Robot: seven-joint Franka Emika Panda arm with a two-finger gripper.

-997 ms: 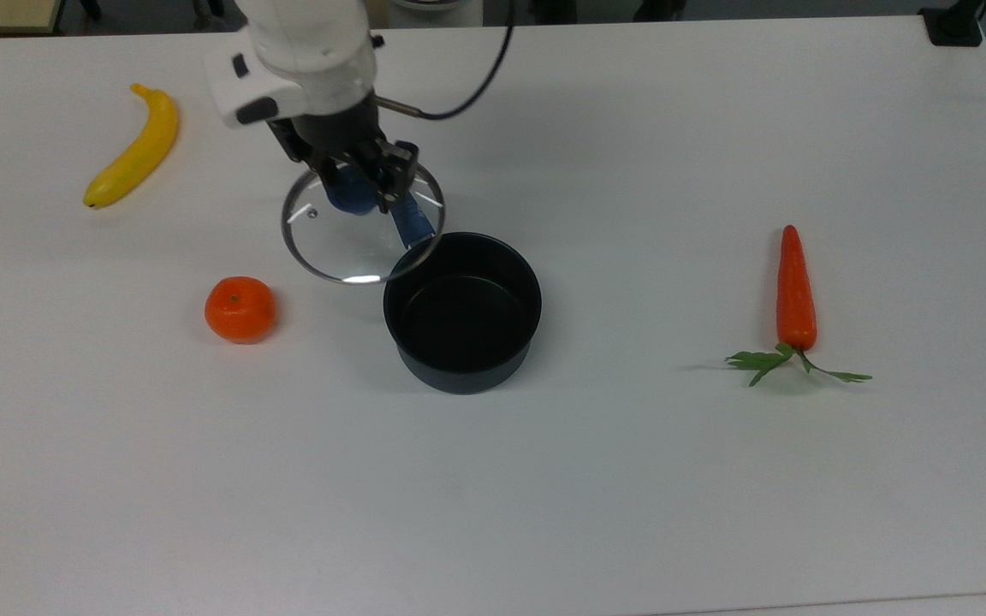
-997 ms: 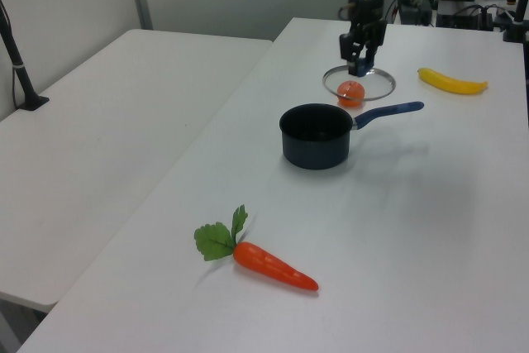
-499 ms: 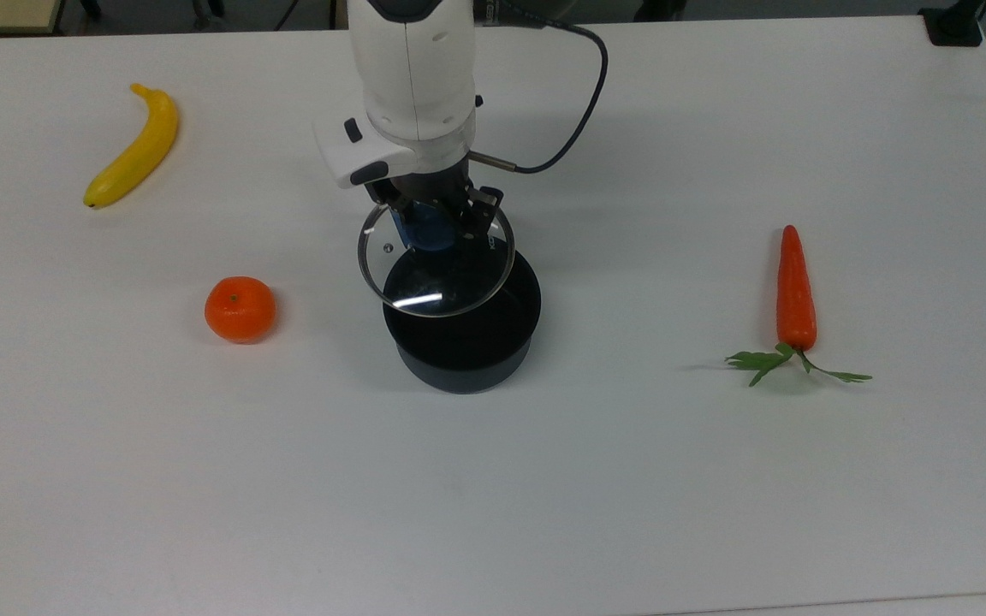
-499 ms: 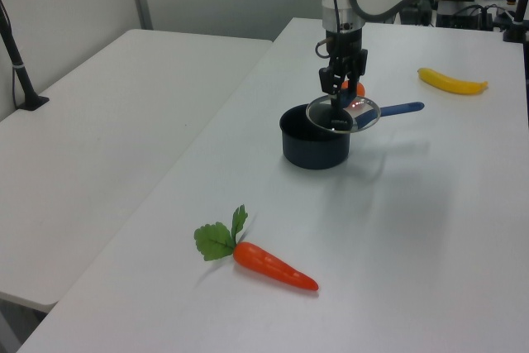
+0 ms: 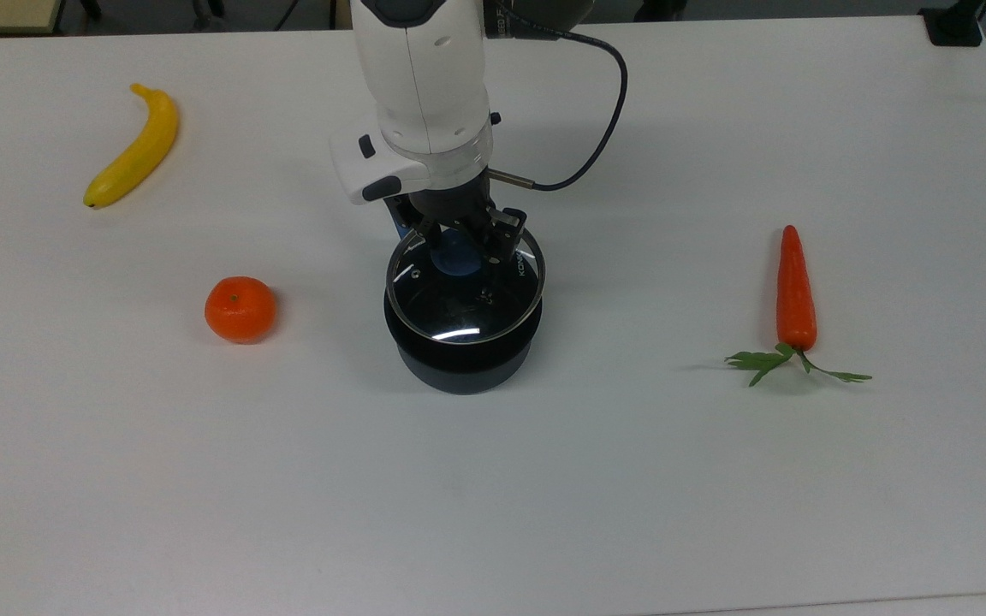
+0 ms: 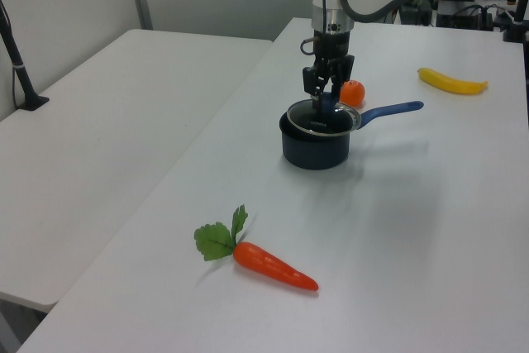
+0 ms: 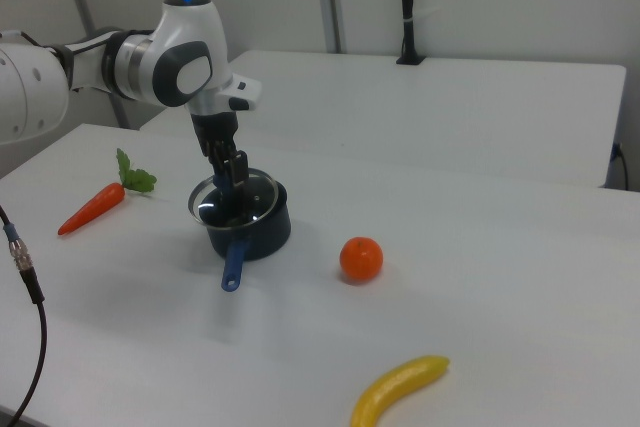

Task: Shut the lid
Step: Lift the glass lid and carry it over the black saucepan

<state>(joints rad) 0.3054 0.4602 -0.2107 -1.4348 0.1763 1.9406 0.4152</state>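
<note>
At centre of the white table — item one, the lid: round clear glass, metal rim, blue knob, small steam hole near its 9 o'clock edge in the top view. It sits mostly over the dark saucepan, shifted a little toward the arm in the top view; whether it is resting on or a little above the pot cannot be told. In the right view the lid looks slightly tilted.

Item two, the gripper: hangs straight down from the white arm, directly above the lid's centre, its two black fingers pinched on the blue knob. In the left view the gripper stands upright over the lid, the knob held between the fingers.

Item three, the saucepan's blue handle: runs toward 3 o'clock in the left view; in the right view the handle points to about 6 o'clock.

Other stock, placed from the saucepan in the top view:
- orange — at 9 o'clock, near, apart from the pot.
- banana — at about 10 o'clock, well apart.
- carrot with green leaves — at 3 o'clock, well apart, tip toward 12 o'clock.

A black cable loops from the arm's wrist.
</note>
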